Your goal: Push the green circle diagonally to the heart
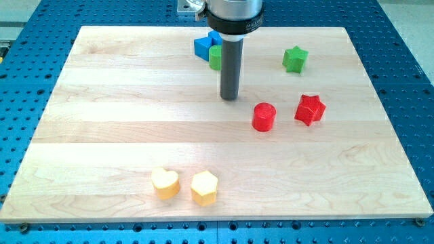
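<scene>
My tip (229, 97) is a bare rod end with no jaws to part or close. It rests on the board just below the green circle (215, 58), near the top edge, beside a blue block (203, 46). The yellow heart (165, 183) sits by the bottom edge, left of a yellow hexagon (204, 187).

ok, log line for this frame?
my tip below green circle | circle partly hidden, beside blue block | yellow heart bottom

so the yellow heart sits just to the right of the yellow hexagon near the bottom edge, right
Not quite: the camera view shows the yellow heart just to the left of the yellow hexagon, not the right. Both do sit near the view's bottom edge.
</scene>
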Available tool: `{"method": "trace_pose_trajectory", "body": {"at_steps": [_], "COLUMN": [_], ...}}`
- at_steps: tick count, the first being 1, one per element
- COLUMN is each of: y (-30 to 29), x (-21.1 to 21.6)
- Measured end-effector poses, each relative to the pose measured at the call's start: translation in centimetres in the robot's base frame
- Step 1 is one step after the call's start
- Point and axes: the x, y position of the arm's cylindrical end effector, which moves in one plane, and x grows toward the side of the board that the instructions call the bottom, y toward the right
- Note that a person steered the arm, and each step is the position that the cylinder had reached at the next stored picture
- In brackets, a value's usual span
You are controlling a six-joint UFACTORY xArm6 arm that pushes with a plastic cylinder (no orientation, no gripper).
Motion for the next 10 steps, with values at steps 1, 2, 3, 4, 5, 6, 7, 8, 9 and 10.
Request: {"method": "trace_pose_trajectory", "body": {"at_steps": [1, 2, 3, 4, 5, 6, 7, 8, 9, 10], "y": [-0.2, -0.6, -0.8, -1.1, -0.2, 3.0, 3.4, 0.6, -4.4, -8.3], "x": [-0.6, -2.2, -3.2, -4.6, -7.6, -9.2, -12.0, -12.6, -9.2, -4.6]}}
